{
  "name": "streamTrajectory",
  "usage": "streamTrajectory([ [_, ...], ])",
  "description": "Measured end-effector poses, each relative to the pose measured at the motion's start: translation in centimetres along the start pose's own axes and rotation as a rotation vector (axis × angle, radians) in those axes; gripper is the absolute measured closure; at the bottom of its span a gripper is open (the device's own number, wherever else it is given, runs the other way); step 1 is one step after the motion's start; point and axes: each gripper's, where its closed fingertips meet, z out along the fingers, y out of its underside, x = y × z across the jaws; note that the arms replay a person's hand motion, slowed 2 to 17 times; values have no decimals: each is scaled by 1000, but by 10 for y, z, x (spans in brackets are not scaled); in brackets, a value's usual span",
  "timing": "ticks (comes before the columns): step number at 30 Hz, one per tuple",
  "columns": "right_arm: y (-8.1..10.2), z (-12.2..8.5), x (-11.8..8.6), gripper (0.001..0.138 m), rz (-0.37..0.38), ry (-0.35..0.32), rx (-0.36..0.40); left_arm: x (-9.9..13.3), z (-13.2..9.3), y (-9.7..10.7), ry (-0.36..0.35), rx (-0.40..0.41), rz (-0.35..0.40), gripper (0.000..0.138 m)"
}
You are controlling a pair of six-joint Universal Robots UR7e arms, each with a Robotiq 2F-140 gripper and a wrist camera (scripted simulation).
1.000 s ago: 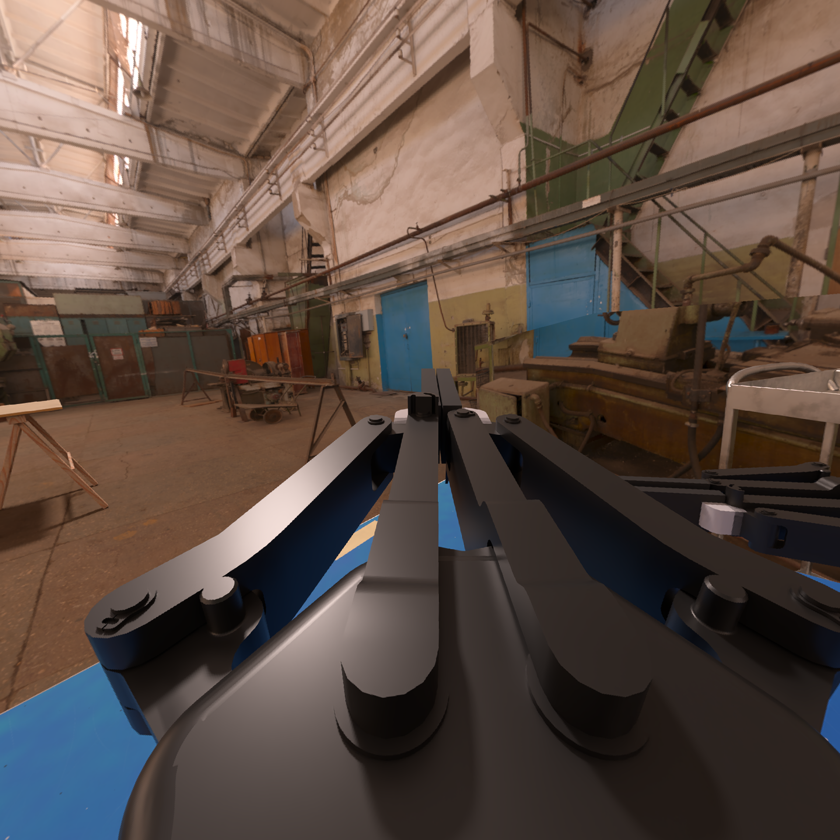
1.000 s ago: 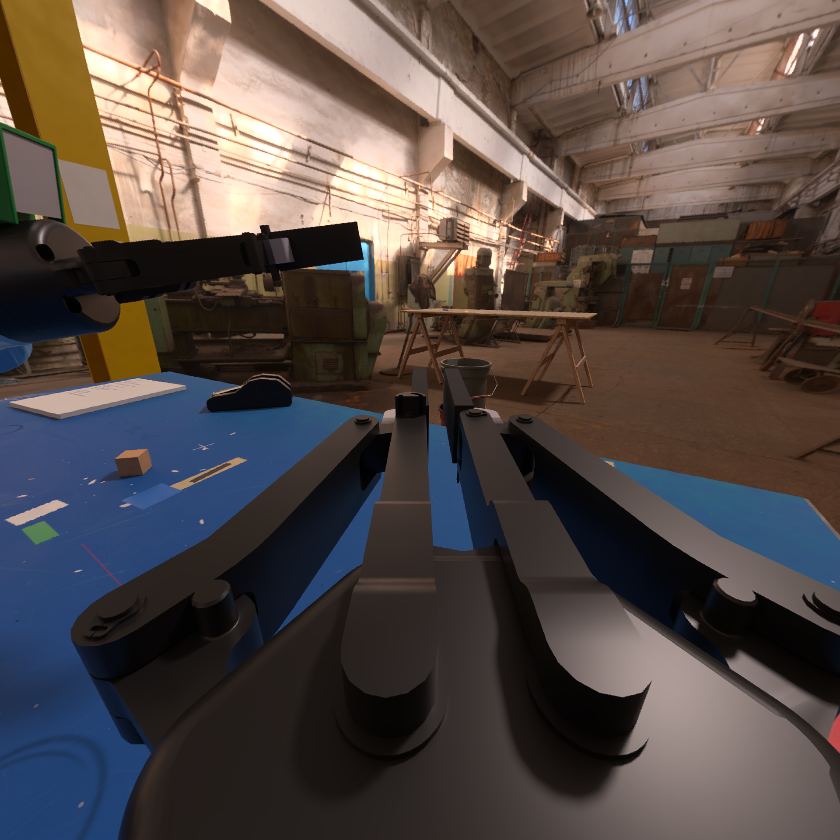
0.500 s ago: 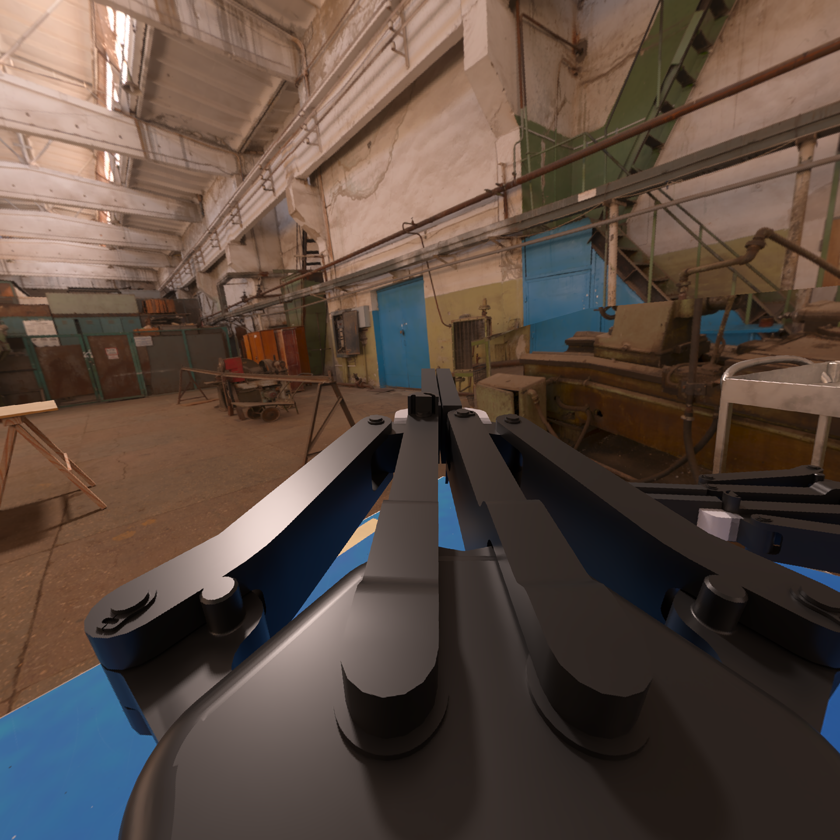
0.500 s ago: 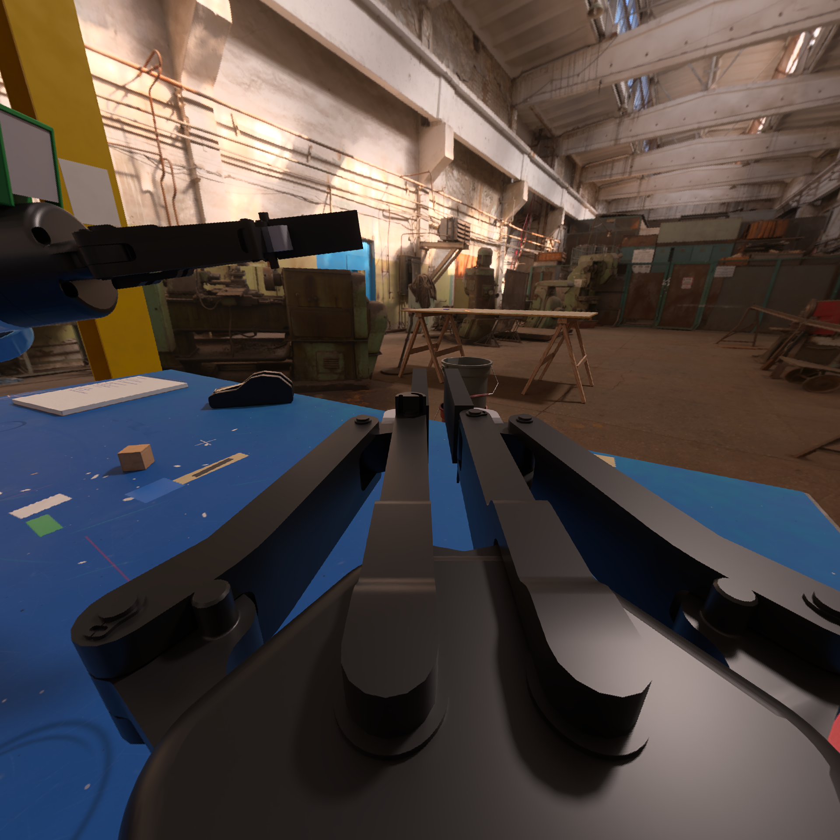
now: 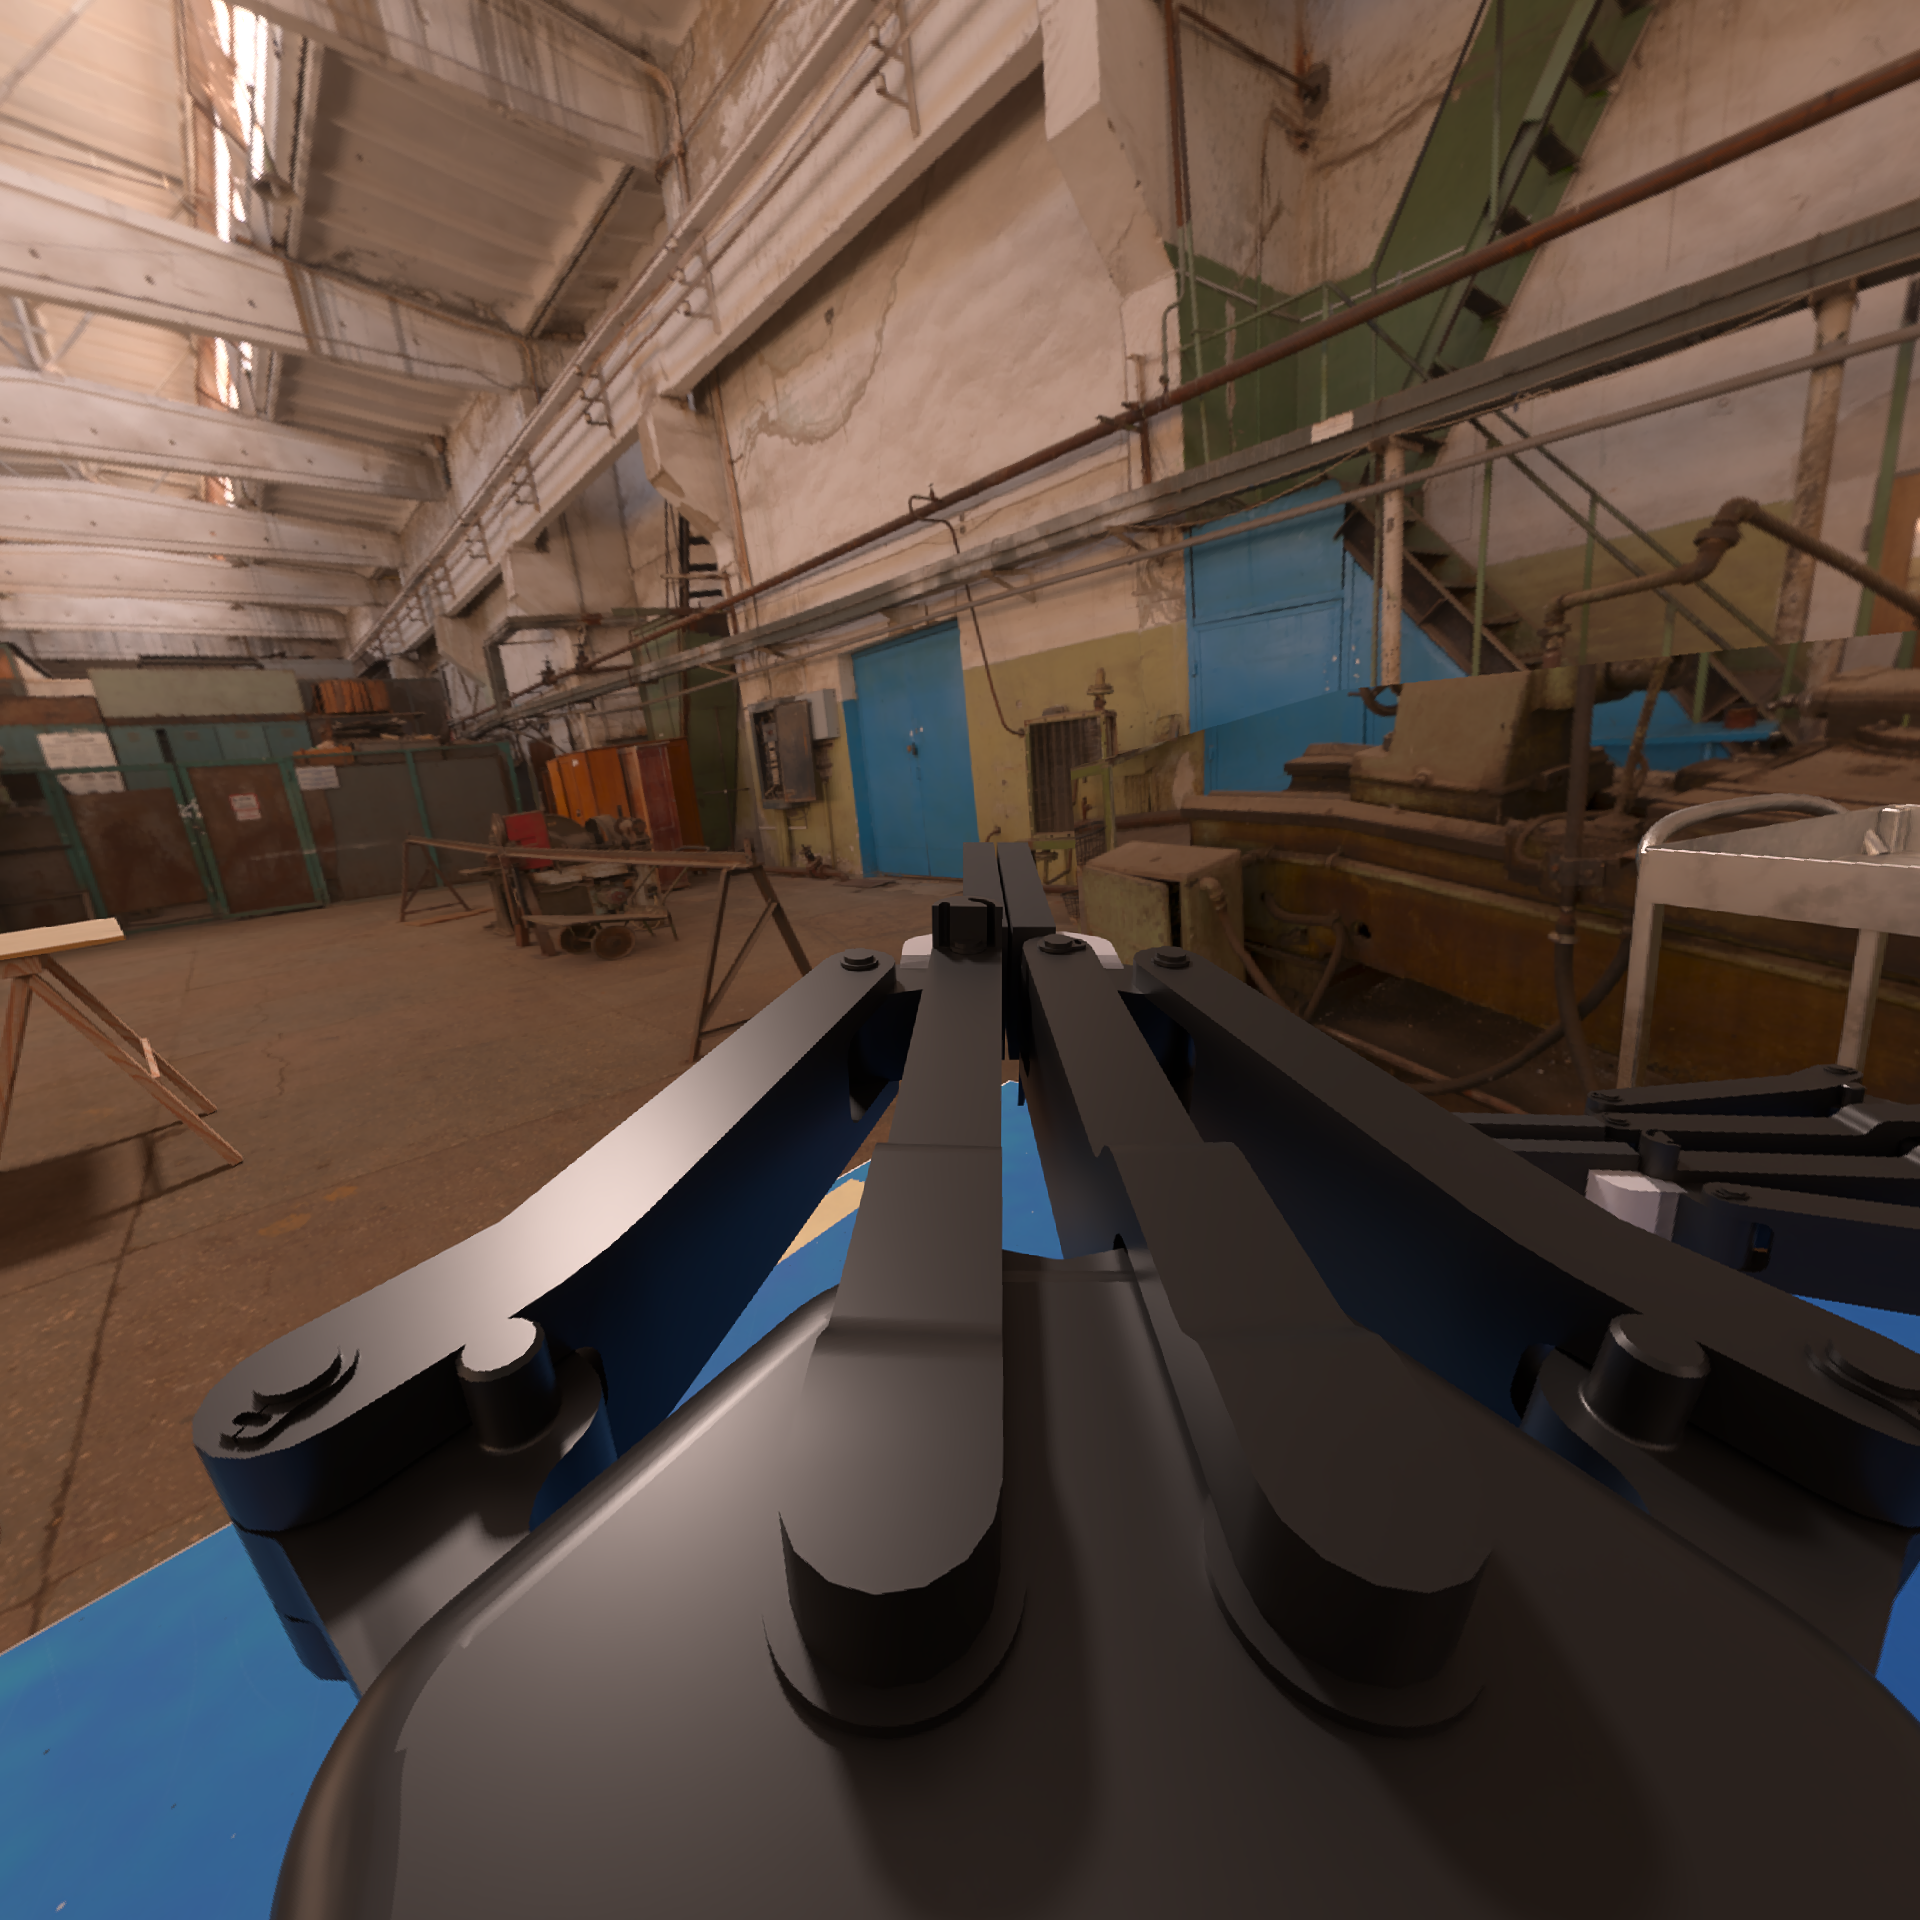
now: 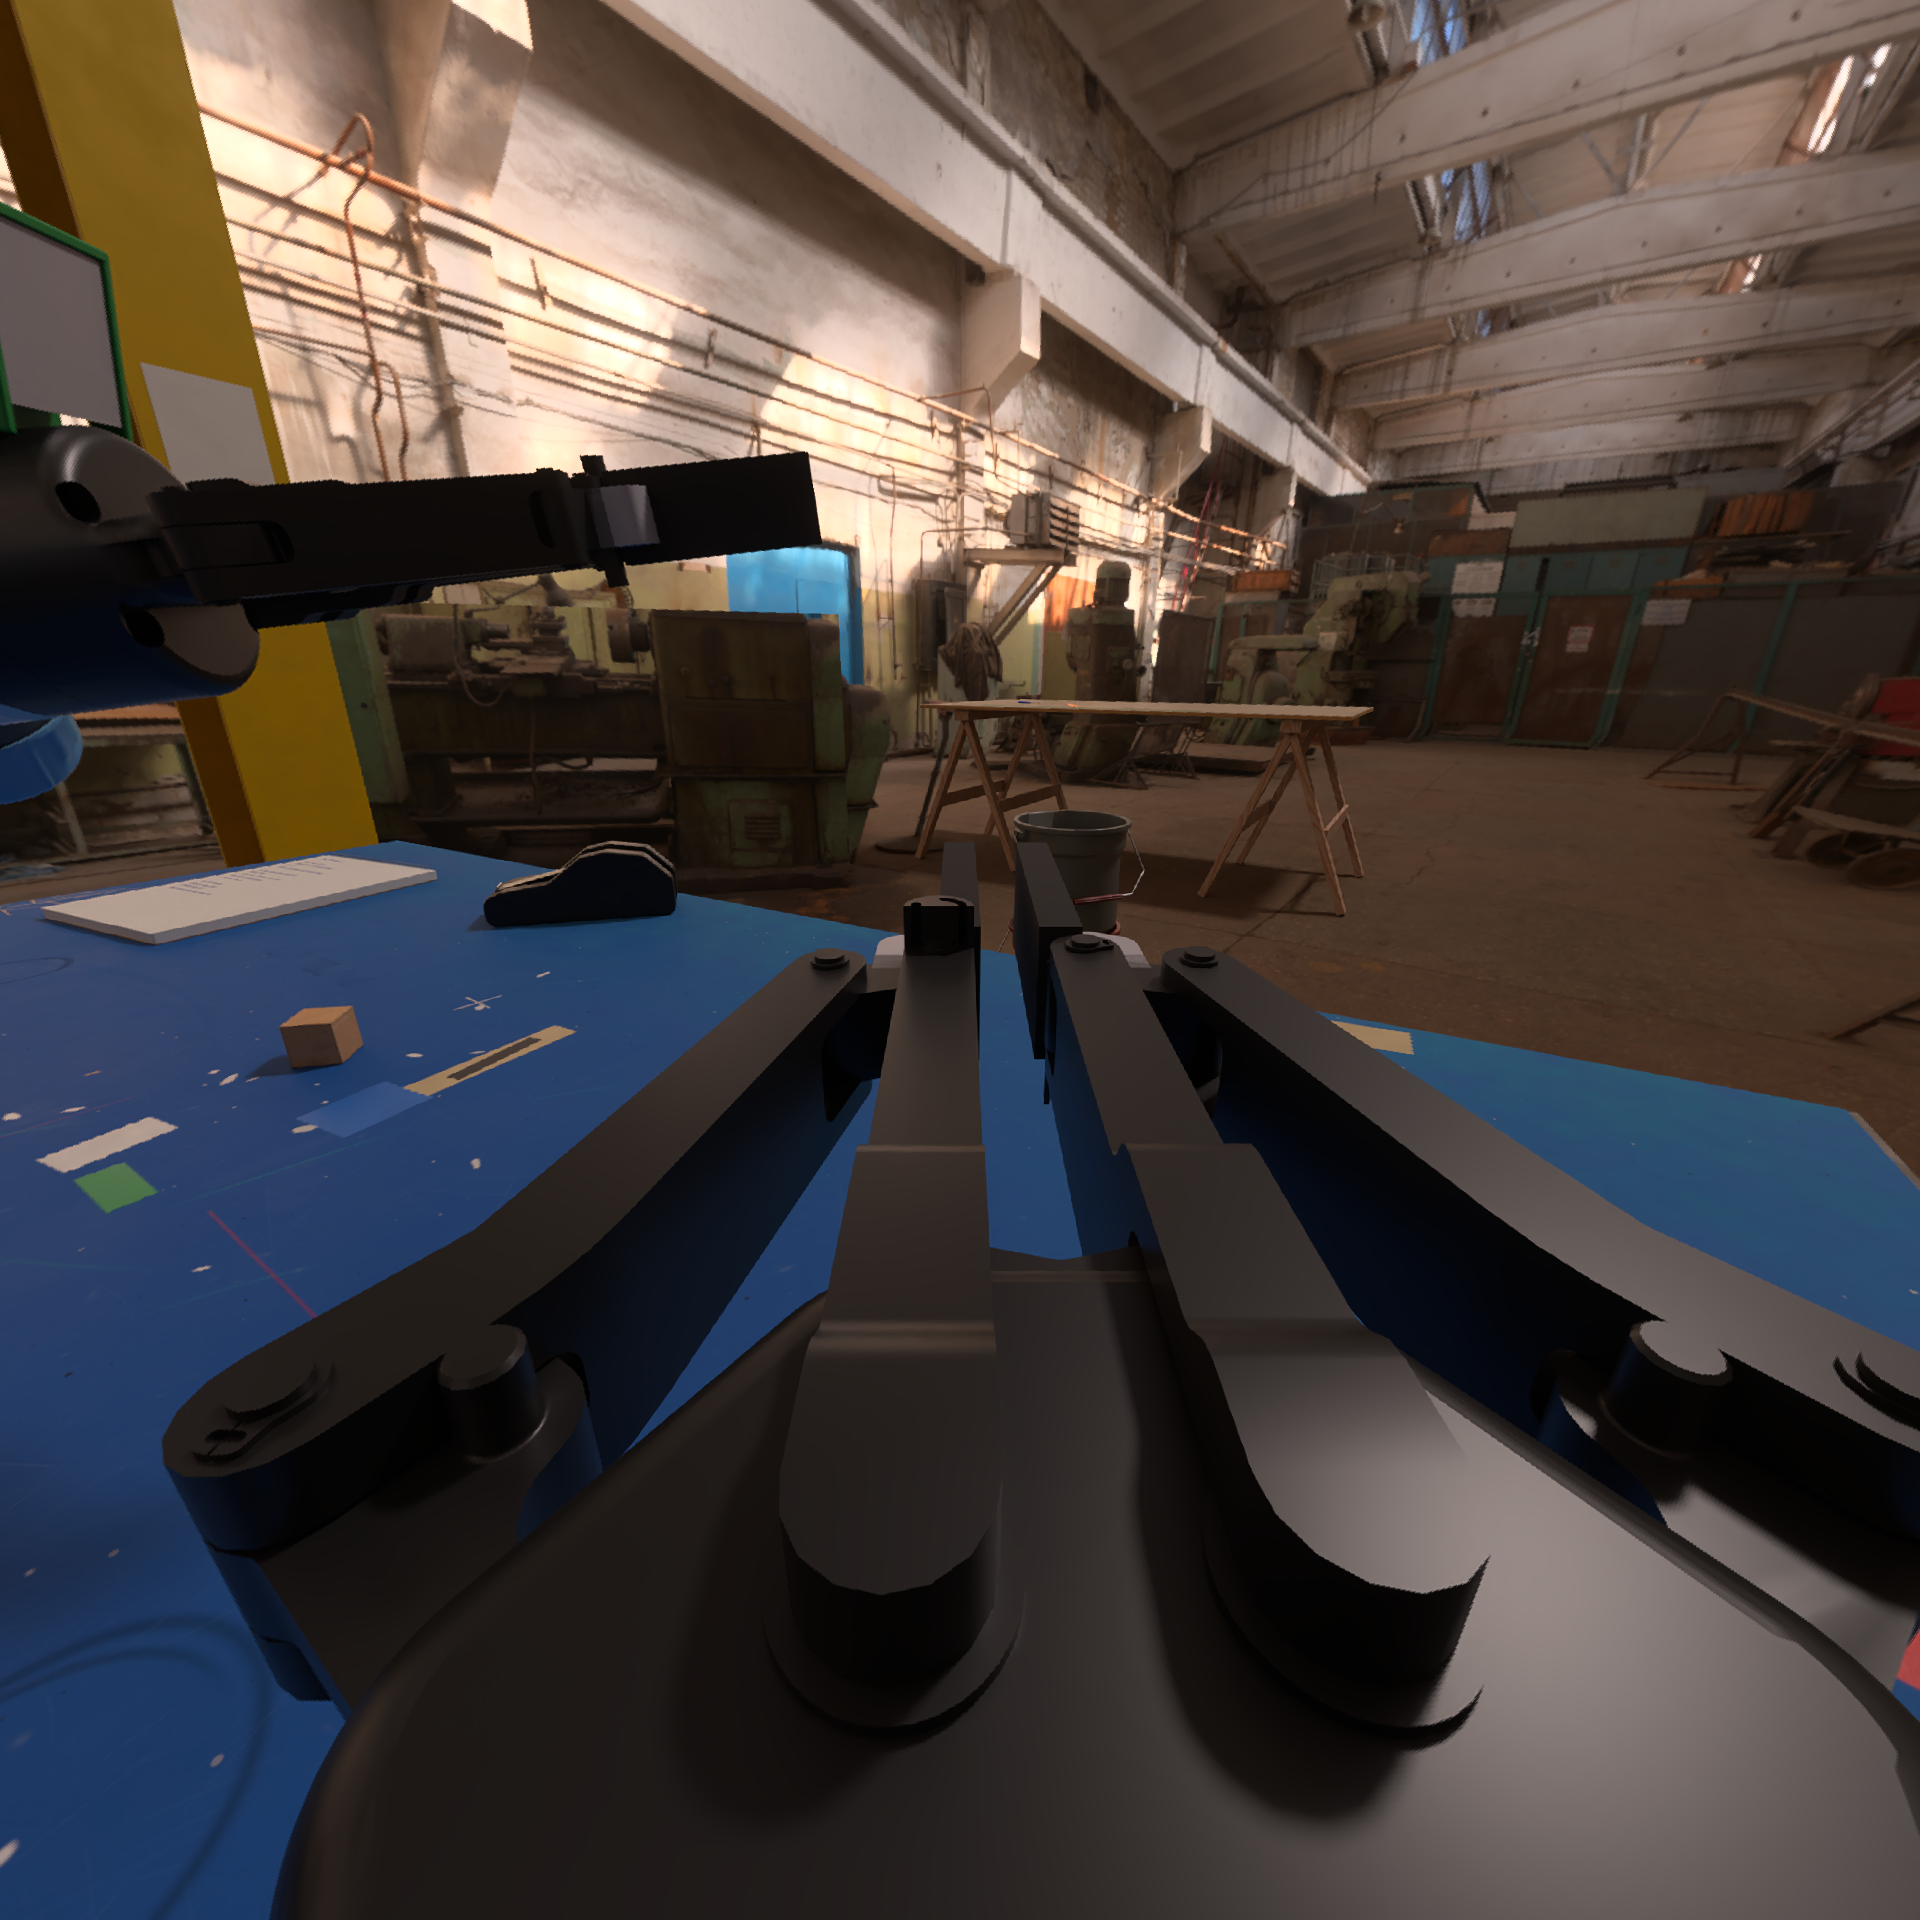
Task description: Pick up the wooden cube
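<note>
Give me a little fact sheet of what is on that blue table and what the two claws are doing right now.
surface: blue table with paint specks and coloured patches
target: small light-brown wooden cube, resting alone on the table, untouched
other items: flat white board at the far edge; dark rounded block beside it
left gripper: fingers together, empty, held above the table
right gripper: a narrow gap shows between its tips, empty, the cube off to its left
task status: cube not yet picked up

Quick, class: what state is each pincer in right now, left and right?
Left pincer: shut, holding nothing.
Right pincer: nearly shut, a thin gap between the fingers, holding nothing; the wooden cube lies apart on the table.
</note>
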Motion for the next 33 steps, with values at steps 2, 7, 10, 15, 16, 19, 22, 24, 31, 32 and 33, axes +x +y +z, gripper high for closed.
streamTrajectory([
  [2,1,0,0,129,1,-1,0,0,0,0,1,-2,2,138],
  [7,3,-1,0,129,5,-3,-4,1,-2,-2,4,-7,7,138],
  [10,4,-2,0,129,8,-4,-6,1,-3,-2,5,-10,11,138],
  [15,5,-2,0,129,13,-6,-9,1,-4,-4,7,-14,17,138],
  [16,6,-3,0,129,13,-6,-10,1,-5,-4,8,-15,18,138],
  [19,7,-3,0,129,16,-8,-12,1,-6,-5,9,-18,21,138],
  [22,7,-3,0,129,19,-10,-14,1,-7,-6,9,-21,25,138],
  [24,8,-4,1,129,21,-11,-16,1,-8,-6,9,-23,28,138],
  [31,10,-4,1,129,29,-16,-21,0,-11,-9,10,-30,39,138],
  [32,10,-4,1,129,30,-17,-21,0,-11,-9,10,-31,40,138],
  [33,10,-4,1,129,31,-18,-22,0,-12,-9,10,-32,42,138],
])
